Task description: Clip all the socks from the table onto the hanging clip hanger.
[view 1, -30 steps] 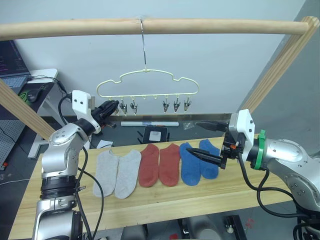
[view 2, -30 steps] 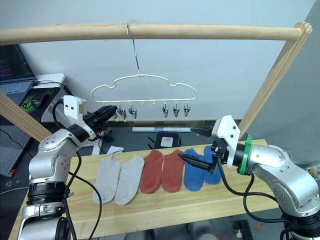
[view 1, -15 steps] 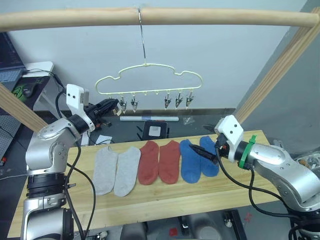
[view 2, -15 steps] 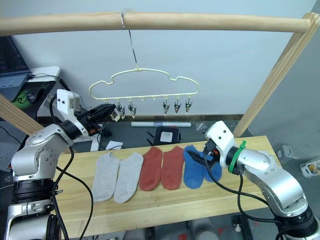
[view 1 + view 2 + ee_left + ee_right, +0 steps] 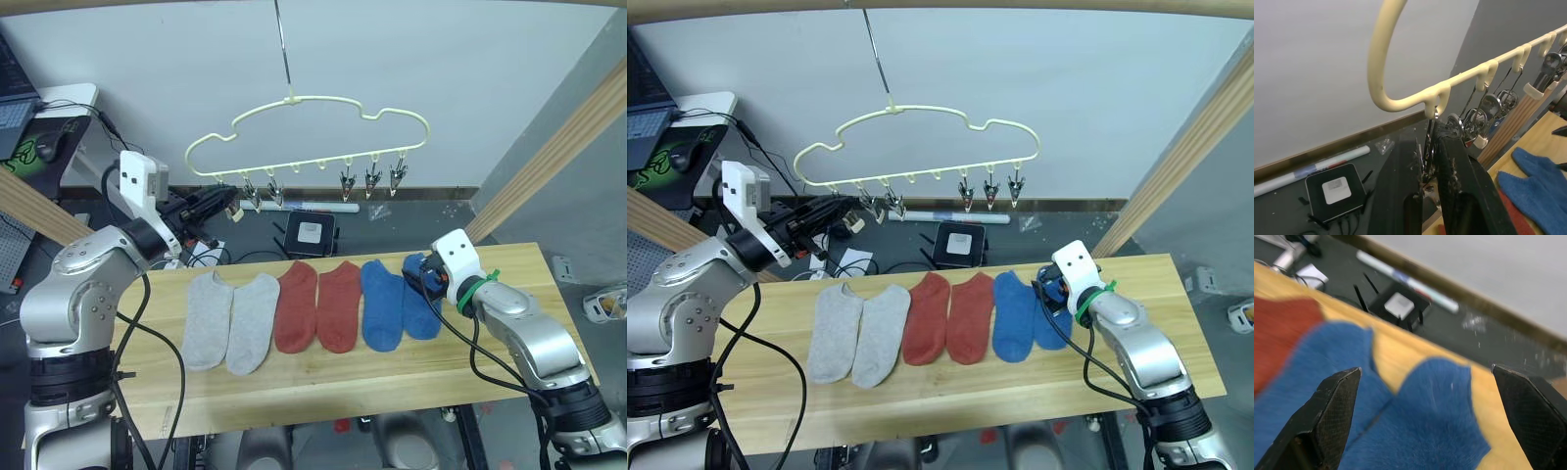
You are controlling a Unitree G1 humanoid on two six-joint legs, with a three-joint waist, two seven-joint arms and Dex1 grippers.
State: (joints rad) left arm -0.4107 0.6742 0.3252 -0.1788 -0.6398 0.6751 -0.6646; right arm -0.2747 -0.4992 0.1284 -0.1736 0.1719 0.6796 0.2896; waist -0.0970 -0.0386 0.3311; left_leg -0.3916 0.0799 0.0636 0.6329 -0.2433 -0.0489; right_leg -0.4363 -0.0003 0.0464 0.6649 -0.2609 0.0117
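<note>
Lowered since earlier, right gripper [image 5: 1425, 426] straddles the outermost soft blue ankle sock [image 5: 422, 305], jaws apart: pick-up step. Next: close, lift.

Left gripper [image 5: 1426, 161] pinches a silver clip [image 5: 1431, 128] of the pale yellow wire hanger [image 5: 294, 102].

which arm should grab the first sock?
Right, probably. The right gripper is open right over the blue sock at the end of the row. The left gripper is up at the hanger, closed on an end clip.
</note>
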